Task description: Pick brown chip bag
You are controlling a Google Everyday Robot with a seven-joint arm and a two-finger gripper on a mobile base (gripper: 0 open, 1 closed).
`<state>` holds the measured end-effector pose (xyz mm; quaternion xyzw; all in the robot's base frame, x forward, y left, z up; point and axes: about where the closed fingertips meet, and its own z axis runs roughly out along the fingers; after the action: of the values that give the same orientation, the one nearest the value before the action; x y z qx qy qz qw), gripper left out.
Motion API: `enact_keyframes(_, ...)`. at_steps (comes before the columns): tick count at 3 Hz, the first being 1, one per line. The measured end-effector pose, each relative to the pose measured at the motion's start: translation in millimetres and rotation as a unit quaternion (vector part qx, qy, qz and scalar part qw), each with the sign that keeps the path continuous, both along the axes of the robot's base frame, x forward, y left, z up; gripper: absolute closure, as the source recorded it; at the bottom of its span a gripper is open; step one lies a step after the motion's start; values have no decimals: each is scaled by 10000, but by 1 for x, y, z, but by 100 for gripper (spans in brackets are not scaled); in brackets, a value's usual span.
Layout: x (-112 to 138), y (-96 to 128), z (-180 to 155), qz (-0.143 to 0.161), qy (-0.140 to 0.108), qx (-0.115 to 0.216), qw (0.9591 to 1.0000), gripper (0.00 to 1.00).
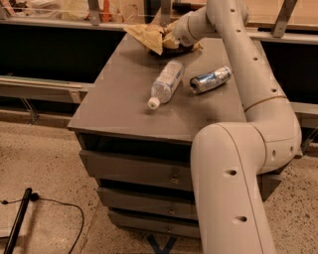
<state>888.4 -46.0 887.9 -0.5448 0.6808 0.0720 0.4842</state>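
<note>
The brown chip bag [145, 35] is at the far edge of the grey cabinet top [119, 106], crinkled, its tan-yellow end sticking out to the left. My gripper [171, 39] is at the bag's right part, mostly hidden behind my wrist and the bag's folds. It seems shut on the bag, which still rests on the surface with a dark shadow beneath. My arm reaches in from the lower right, over the right side of the cabinet.
A clear plastic bottle [166, 82] lies in the middle of the top, cap toward the front. A crushed silver-blue can [210, 80] lies to its right, next to my arm. A rail with clutter [94, 12] runs behind the cabinet. Drawers [139, 168] face front, and a cable [59, 206] lies on the floor.
</note>
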Motion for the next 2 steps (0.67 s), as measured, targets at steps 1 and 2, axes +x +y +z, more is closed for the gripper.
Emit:
enact_keyframes(1, -31, -14, 58, -145, 189, 584, 9980, 100)
enact_keyframes(2, -67, -19, 114, -223, 359, 1256, 9912, 100)
